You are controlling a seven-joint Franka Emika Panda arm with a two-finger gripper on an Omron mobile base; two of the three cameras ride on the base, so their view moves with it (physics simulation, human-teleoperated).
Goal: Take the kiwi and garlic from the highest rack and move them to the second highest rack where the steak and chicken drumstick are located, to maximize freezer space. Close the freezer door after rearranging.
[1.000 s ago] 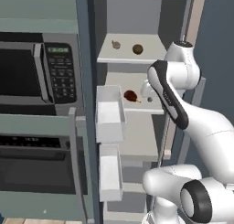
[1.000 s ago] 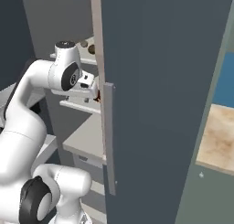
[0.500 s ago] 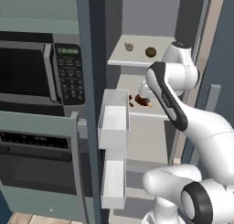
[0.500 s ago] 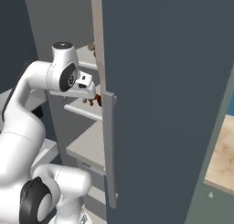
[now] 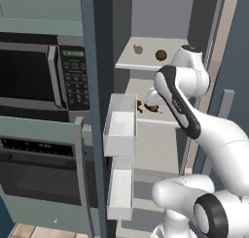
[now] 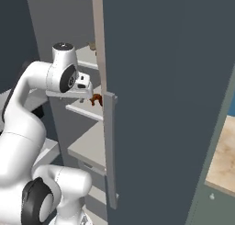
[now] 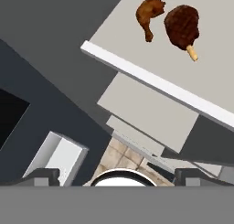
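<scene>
I see the freezer (image 5: 160,23), pale flat shelves; round brown kiwi (image 5: 161,55) beside lumpy garlic (image 5: 138,49); gripper (image 7: 117,175) jaws apart.

Glossy white rounded arm (image 5: 219,135) segments; dark grey joint rings and black seam bands; small dark fingers (image 7: 45,175)

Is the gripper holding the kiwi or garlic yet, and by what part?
Nothing is held. The gripper is open and empty, while the kiwi and garlic sit on the top rack.
</scene>
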